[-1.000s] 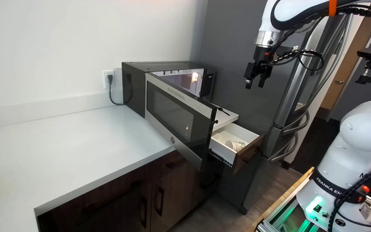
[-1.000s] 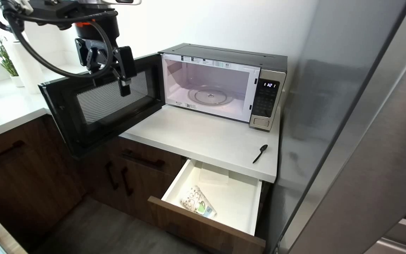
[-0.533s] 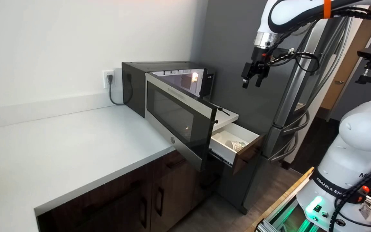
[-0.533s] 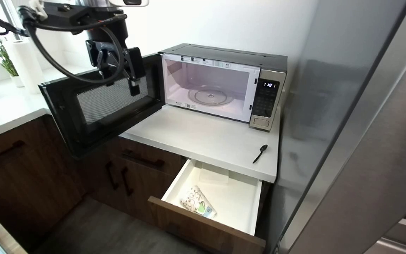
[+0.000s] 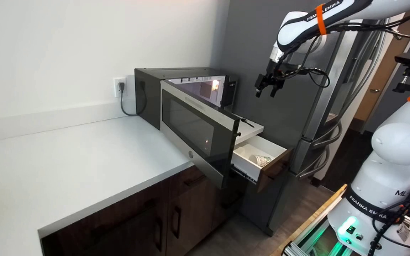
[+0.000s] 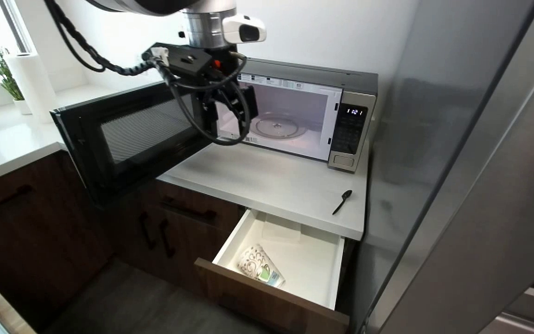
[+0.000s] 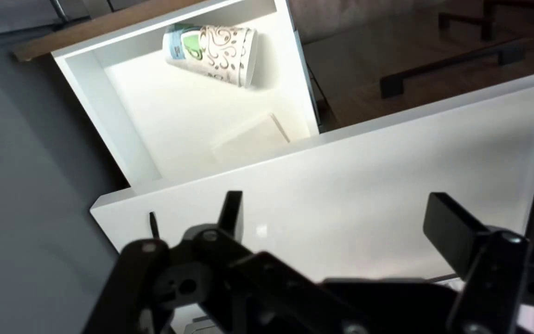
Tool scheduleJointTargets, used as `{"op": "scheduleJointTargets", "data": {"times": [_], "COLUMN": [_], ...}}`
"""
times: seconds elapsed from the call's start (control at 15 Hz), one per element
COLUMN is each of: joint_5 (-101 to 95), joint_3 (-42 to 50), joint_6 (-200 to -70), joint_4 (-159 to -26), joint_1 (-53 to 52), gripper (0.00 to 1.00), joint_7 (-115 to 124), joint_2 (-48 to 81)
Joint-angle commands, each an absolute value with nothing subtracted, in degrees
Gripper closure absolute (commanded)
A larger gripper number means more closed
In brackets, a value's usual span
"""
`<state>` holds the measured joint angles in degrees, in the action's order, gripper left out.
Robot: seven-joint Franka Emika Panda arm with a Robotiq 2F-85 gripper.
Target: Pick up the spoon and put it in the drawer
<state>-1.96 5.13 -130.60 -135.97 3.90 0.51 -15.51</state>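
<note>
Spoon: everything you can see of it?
The spoon is black, apparently plastic, with an oval bowl and slim handle. It lies flat on the white countertop, bowl toward the microwave, handle toward the front edge above the open drawer. Nothing else visibly touches it. The wrist view shows only the handle's end; the gripper hides the rest.

The raised arm [image 5: 400, 144] is bent, its fingers [image 7: 450, 229] apart and pointing down (slightly tilted, it seems).
</note>
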Motion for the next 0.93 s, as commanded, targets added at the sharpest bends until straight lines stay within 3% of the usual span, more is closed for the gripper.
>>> {"op": "scheduleJointTargets", "data": {"times": [0.0, 0.73, 0.87], "joint_5": [-0.97, 5.31, 3.51], "joint_3": [7.21, 8.39, 8.45], "joint_6": [-135.65, -148.94, -147.63], "joint_4": [-127.94, -111.32, -113.46], "joint_1": [5.35, 12.81, 12.32], "gripper": [0.00, 0.00, 0.00], "joint_7": [-2.37, -15.30, -12.63], "joint_2": [-4.69, 17.90, 15.48]}}
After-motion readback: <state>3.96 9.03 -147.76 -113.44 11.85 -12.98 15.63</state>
